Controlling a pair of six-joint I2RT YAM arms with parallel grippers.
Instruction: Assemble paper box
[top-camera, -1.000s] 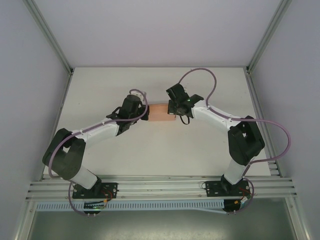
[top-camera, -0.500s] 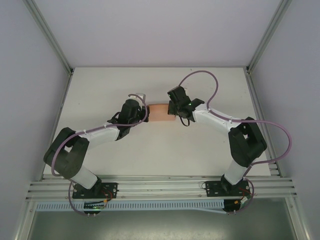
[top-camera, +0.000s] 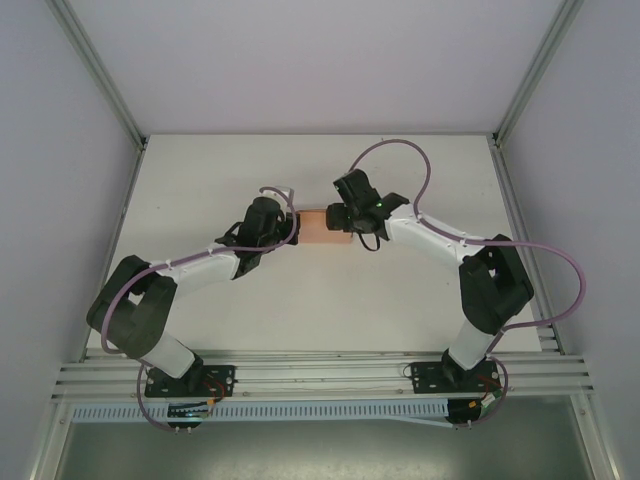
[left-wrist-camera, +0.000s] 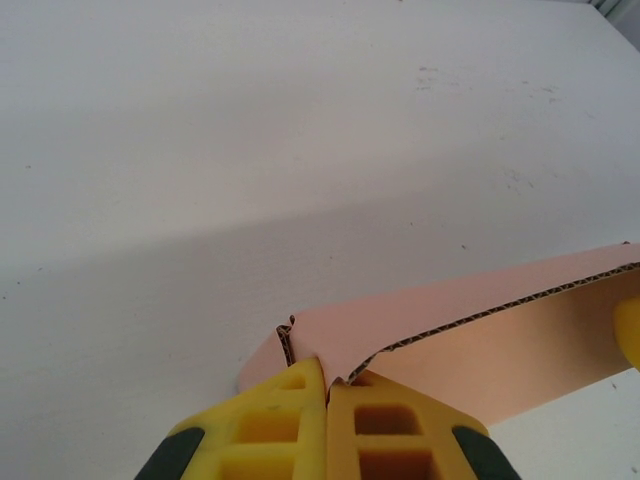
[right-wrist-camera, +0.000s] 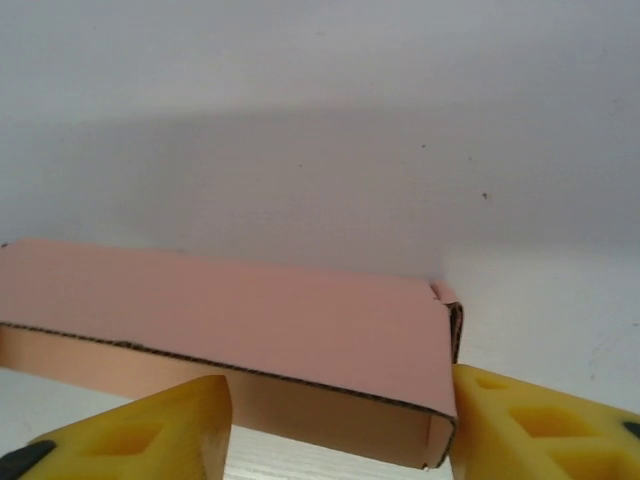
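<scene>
Seen from above, the salmon-pink corrugated-card box (top-camera: 318, 224) was held above the white desk (top-camera: 300, 300) between the arms. Up close, the left tool (left-wrist-camera: 327, 392) clamped its edge (fingers together); the right tool (right-wrist-camera: 338, 402) stood apart at its corner.

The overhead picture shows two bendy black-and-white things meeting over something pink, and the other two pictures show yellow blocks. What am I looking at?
Those are two robot arms, a left arm and a right arm, bolted to the near edge of a white table. The overhead picture comes from a fixed camera above and behind them. The other two come from a small camera on each wrist, so the yellow blocks are that arm's own fingers. Between the arms is a pink cardboard box. The left fingers are pinched shut on one of its edges. The right fingers stand open at the box's other end.
</scene>
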